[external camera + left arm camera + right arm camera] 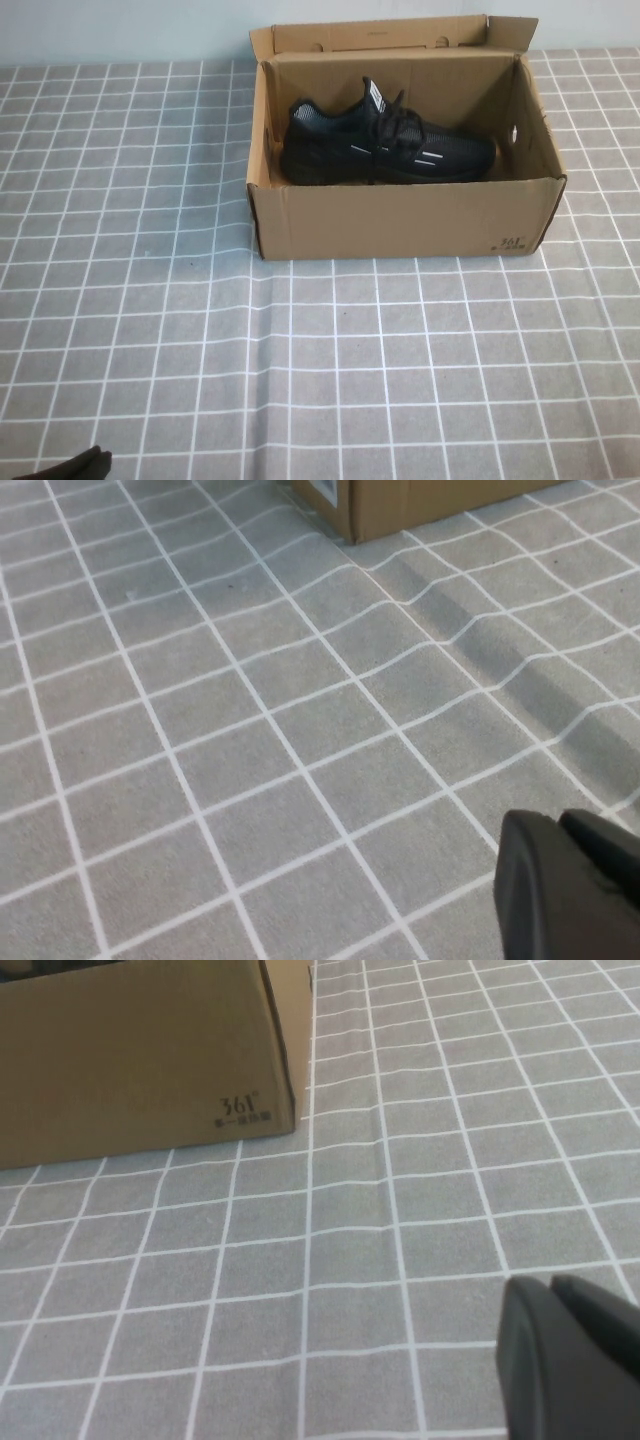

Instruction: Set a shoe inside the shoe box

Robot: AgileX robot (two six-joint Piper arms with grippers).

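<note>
Left gripper [570, 880] sits low at the near left edge of the table [150, 300], jaws closed on nothing, well apart from the box [400, 215]. Shoe [390, 145] lies on its sole inside the open box at the far middle of the table, toe to the right, lid flap standing up behind. Right gripper [570, 1355] hovers over the checked cloth near the box's printed corner, jaws closed and empty, out of the high view.

Even soft light – dim inside shoe box [400, 215], wrist views sharp.
</note>
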